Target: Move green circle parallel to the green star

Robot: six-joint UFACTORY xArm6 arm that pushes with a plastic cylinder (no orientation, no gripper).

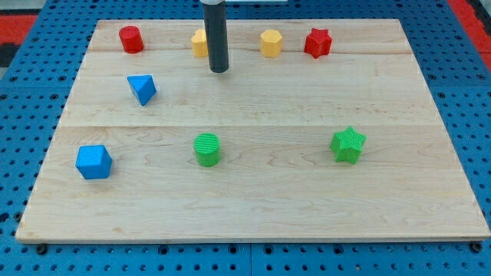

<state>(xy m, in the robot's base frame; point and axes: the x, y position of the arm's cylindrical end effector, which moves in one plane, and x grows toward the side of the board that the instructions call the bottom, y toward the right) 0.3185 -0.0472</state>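
Observation:
The green circle (206,149) is a short green cylinder on the wooden board, left of centre in the lower half. The green star (347,144) sits far to its right at about the same height in the view. My tip (219,70) is near the view's top, well above the green circle and apart from it. The rod partly covers a yellow block (199,44) just to its left.
A red cylinder (131,38), a yellow hexagonal block (270,43) and a red star (317,43) lie along the view's top. A blue triangle-like block (142,88) and a blue cube-like block (93,162) are at the left. The board's edge (253,239) meets blue pegboard.

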